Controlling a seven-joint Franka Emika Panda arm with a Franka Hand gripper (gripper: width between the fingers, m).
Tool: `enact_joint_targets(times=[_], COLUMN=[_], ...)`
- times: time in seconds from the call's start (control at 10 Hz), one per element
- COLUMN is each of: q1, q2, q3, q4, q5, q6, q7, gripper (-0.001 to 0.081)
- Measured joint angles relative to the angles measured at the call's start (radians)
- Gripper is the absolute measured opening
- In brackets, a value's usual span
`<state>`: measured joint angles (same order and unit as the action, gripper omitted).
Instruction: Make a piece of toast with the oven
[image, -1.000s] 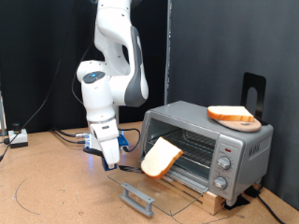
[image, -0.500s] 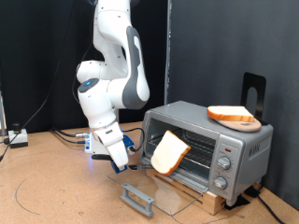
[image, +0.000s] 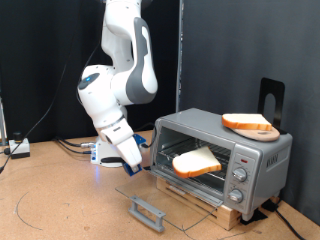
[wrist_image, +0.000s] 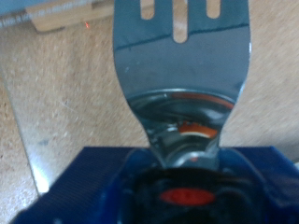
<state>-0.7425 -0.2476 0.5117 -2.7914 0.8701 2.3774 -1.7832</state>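
The silver oven (image: 255, 152) stands at the exterior view's right with its glass door (image: 190, 204) folded down and its grey bar handle (image: 147, 211) near the table. The piece of toast (image: 197, 161), pale cream with a brown crust, lies almost flat in the oven's opening, at rack height. My gripper (image: 135, 160) is just left of the oven. It is shut on a black-handled metal spatula (wrist_image: 182, 65) whose slotted blade reaches toward the toast. The toast does not show in the wrist view.
A flatter orange-brown slice-like piece (image: 250, 124) sits on the oven's roof in front of a black stand (image: 272, 98). The oven rests on a wooden board (image: 228, 213). Cables (image: 70, 145) and a small white box (image: 17, 148) lie at the left.
The toast has moved right, from tilted upright in front of the oven to lying nearly flat in its opening. The arm has swung and tipped the spatula with it.
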Motion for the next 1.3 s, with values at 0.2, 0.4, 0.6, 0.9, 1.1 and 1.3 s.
enact_joint_targets(times=[0.2,0.4,0.6,0.9,1.1,1.3], q1=[0.000,-0.001,-0.013,-0.063,-0.106,-0.129], q2=[-0.079,-0.153,-0.217,-0.258,-0.234,-0.196], q3=[-0.016,-0.023,-0.039,-0.028,0.014,0.039], q4=[0.013,0.028,0.054,0.114,0.155,0.184], q5=[0.000,-0.014,-0.060,-0.116,-0.166,-0.206], q6=[-0.077,-0.144,-0.216,-0.185,-0.123,-0.119], q7=[0.012,0.058,0.132,0.328,0.442,0.486], gripper=[0.0396,0.0396,0.0396,0.0396,0.0396,0.0396])
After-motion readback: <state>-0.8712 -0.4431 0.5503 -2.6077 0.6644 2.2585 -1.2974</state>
